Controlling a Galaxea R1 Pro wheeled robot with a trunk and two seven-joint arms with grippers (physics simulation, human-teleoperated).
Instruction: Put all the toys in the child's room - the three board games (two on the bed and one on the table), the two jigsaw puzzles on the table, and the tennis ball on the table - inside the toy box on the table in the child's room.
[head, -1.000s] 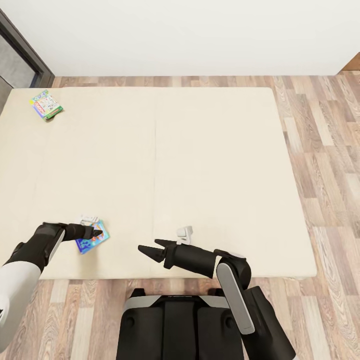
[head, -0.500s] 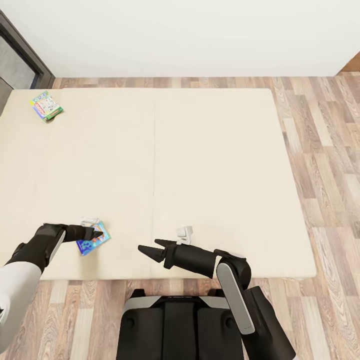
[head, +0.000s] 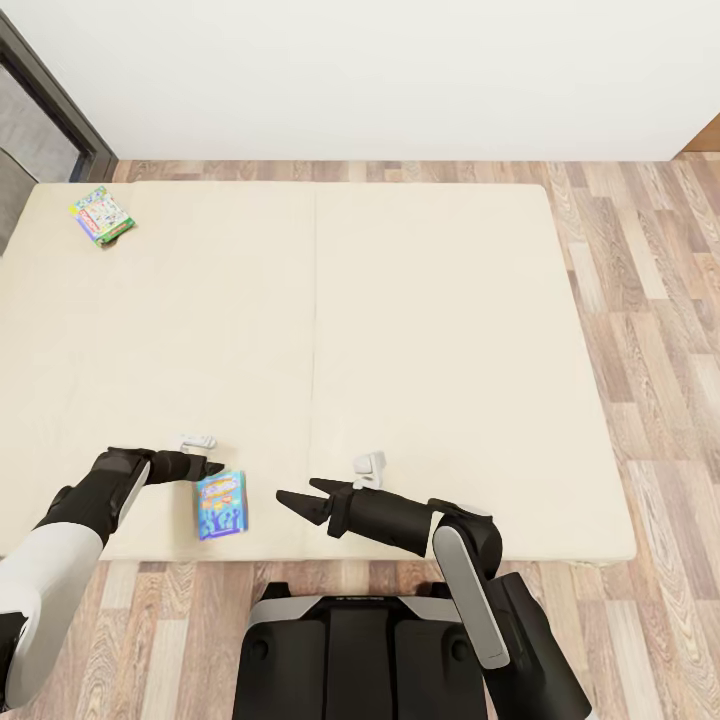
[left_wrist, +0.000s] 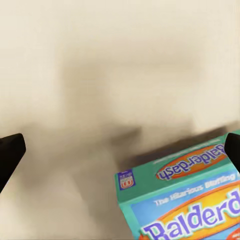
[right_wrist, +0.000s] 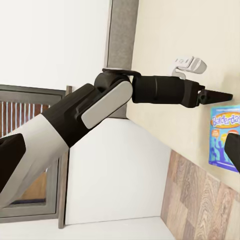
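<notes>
The blue board game (head: 222, 505) lies flat on the beige bed (head: 420, 330) near its front edge. The same Balderdash box (left_wrist: 185, 200) shows in the left wrist view, on the mattress. My left gripper (head: 208, 467) hovers just beyond the game's far left corner, open and holding nothing; its fingertips (left_wrist: 11, 150) stand wide apart. A second, green-white board game (head: 102, 215) rests at the bed's far left corner. My right gripper (head: 300, 497) is open and empty over the front of the bed, to the right of the blue game (right_wrist: 224, 142). The right wrist view also shows the left gripper (right_wrist: 220, 95).
Wood-plank floor (head: 650, 300) runs along the bed's right side and far edge, below a white wall (head: 380, 70). A dark-framed window (head: 40, 110) stands at the far left. My base (head: 350, 650) sits against the bed's front edge.
The blue board game left the left gripper's tips; it now lies a little to the right and nearer the front edge, turned lengthwise. The head view shifted slightly. The right arm is still.
</notes>
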